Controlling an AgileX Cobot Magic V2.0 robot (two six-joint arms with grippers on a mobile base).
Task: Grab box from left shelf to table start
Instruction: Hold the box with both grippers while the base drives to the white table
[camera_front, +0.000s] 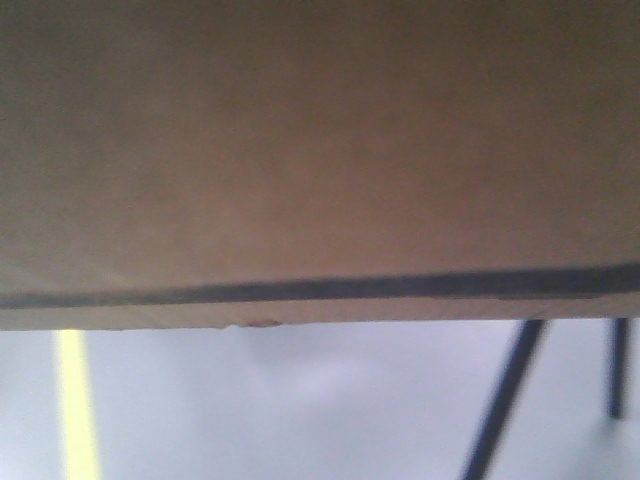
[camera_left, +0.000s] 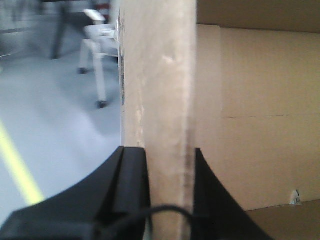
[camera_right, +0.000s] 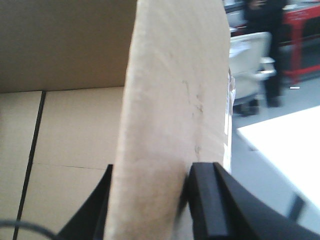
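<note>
Box (camera_front: 320, 150) fills my front view, hanging above the grey floor (camera_front: 300, 400). In the left wrist view my left gripper (camera_left: 170, 172) clamps one wall of it. In the right wrist view my right gripper (camera_right: 155, 195) pinches another wall, the table (camera_right: 285, 145) nearby. Uneven arm motion may bend the cardboard and let it slip.

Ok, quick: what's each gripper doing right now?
Left gripper: shut, clamped on an upright wall of the box.
Right gripper: shut, clamped on a wall of the box too.
</note>
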